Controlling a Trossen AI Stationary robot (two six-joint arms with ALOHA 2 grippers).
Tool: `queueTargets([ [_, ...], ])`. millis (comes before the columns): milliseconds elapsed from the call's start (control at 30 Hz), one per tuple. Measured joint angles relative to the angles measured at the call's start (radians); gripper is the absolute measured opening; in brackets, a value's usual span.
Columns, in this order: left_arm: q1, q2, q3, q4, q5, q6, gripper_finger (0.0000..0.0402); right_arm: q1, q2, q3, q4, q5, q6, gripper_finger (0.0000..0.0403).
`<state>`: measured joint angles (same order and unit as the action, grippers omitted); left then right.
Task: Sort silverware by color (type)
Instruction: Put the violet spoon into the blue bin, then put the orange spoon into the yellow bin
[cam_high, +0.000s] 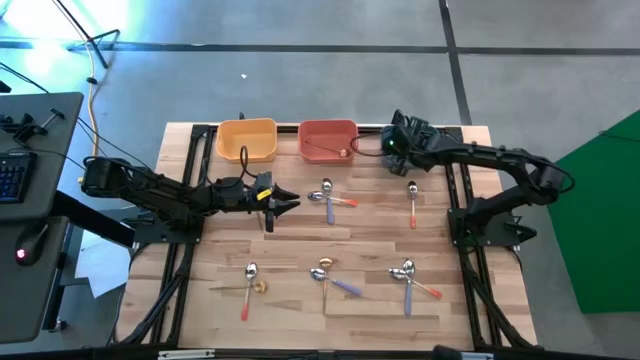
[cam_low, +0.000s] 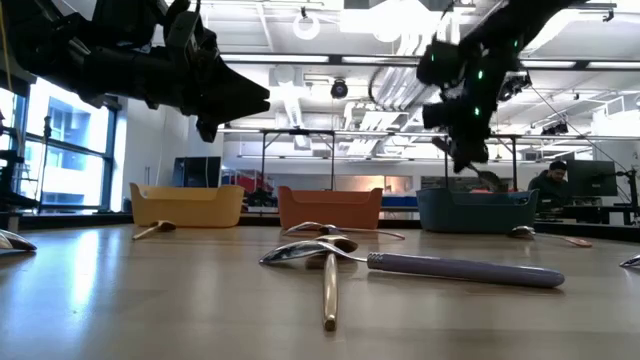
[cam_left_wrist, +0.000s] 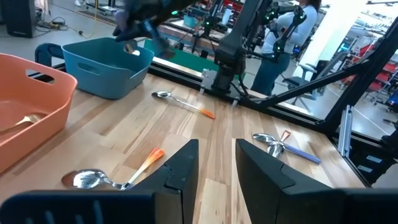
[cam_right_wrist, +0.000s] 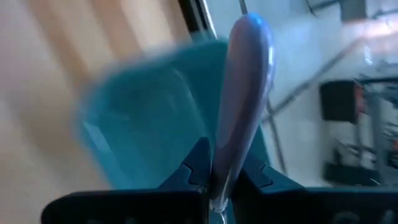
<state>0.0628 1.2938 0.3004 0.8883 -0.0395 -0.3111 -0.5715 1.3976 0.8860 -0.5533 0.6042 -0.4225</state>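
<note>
Spoons lie scattered on the table. At about 12 o'clock from centre, a silver-bowled pair (cam_high: 331, 197) lies crossed, one handle purple, one orange. Toward 2 o'clock an orange-handled spoon (cam_high: 412, 201) lies alone, bowl up-table. At 7 o'clock an orange-handled spoon (cam_high: 248, 288) crosses a gold one (cam_high: 240, 287). At 6 o'clock a gold spoon (cam_high: 323, 278) crosses a purple-handled one (cam_high: 337, 282). At 5 o'clock a purple-and-orange pair (cam_high: 409, 278) overlaps. Another purple-handled spoon (cam_right_wrist: 239, 99) stands clamped upright, over teal.

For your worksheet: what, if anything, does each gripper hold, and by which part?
Right gripper: a purple spoon, near one end of its handle. Left gripper: nothing, fingers open.
</note>
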Motion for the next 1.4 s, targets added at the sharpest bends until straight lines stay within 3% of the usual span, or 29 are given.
queueTargets([
  [300, 0.000, 0.000, 0.000, -0.005, 0.000, 0.008, 0.0095, -0.135, 0.129, -0.019, 0.091, -0.016, -0.180, 0.0015],
  [600, 0.000, 0.000, 0.000, -0.017, 0.001, 0.011, 0.0094, -0.158, 0.218, -0.019, 0.110, -0.102, -0.188, 0.0016],
  [933, 0.000, 0.000, 0.000, -0.043, 0.002, 0.061, 0.0092, -0.159, 0.238, -0.018, 0.134, -0.102, -0.153, 0.0100],
  [1100, 0.000, 0.000, 0.000, -0.059, 0.002, 0.079, 0.0086, -0.148, 0.201, -0.018, 0.133, -0.055, -0.161, 0.0120],
  [1233, 0.000, 0.000, 0.000, -0.061, 0.002, 0.095, 0.0077, -0.111, 0.127, -0.018, 0.123, -0.057, -0.133, 0.0099],
  [1400, -0.014, 0.000, 0.000, -0.098, 0.002, 0.105, 0.0063, -0.046, 0.002, -0.018, 0.043, -0.059, -0.024, 0.0019],
])
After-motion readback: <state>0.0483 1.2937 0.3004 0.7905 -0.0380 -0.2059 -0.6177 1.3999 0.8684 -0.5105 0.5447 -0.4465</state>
